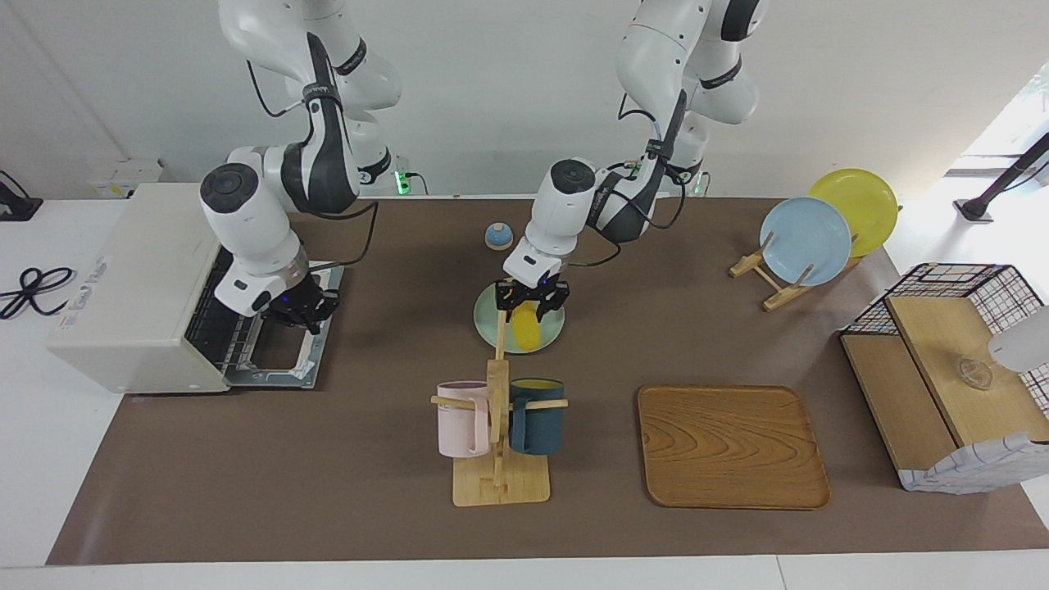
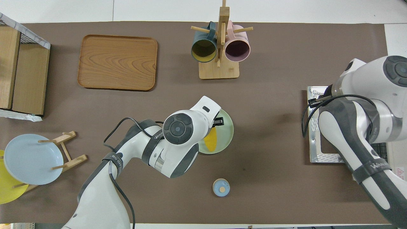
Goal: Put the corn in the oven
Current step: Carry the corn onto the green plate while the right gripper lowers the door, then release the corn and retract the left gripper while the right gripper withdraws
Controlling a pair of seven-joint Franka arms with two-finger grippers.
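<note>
- The corn (image 1: 528, 327) lies on the pale green plate (image 1: 490, 316), which sits on the worktop (image 1: 369, 459) nearer to the robots than the mug rack (image 1: 498, 426).
- The left tool (image 1: 530, 299) is down over that plate, at about the middle of the corn. Its fingers straddle that part, but I cannot tell whether they are pressing on the corn or standing apart from it.
- From overhead the left arm's wrist covers most of the tool; only the corn's yellow body (image 2: 210, 141) shows on the plate.
- The oven (image 1: 139, 287) stands at the right arm's end of the worktop, its door (image 1: 283, 351) dropped flat and the wire rack inside visible.
- The right tool (image 1: 298, 310) hangs over that lowered door, just in front of the oven's mouth, fingertips together and holding nothing.
</note>
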